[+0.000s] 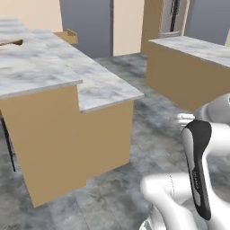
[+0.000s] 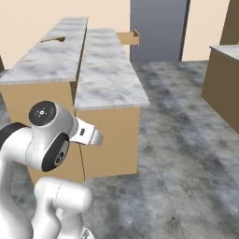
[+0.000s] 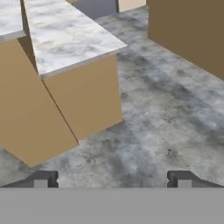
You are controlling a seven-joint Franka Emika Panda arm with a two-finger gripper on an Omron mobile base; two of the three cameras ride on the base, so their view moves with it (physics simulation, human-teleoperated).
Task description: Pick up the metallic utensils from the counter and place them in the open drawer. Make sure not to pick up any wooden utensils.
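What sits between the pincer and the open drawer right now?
In the right base view, the long marble counter stretches toward the open drawer. Open pincer hangs over grey floor.

Counter top — white-grey veined marble, smooth, faint sheen; base plain tan wood, matt, no visible grain. Drawer far off, light tan wood, matt. Floor — mottled dark grey stone, dull, rough-looking. Second counter, same marble over tan wood. Arm glossy white shell with dark, smooth joints.
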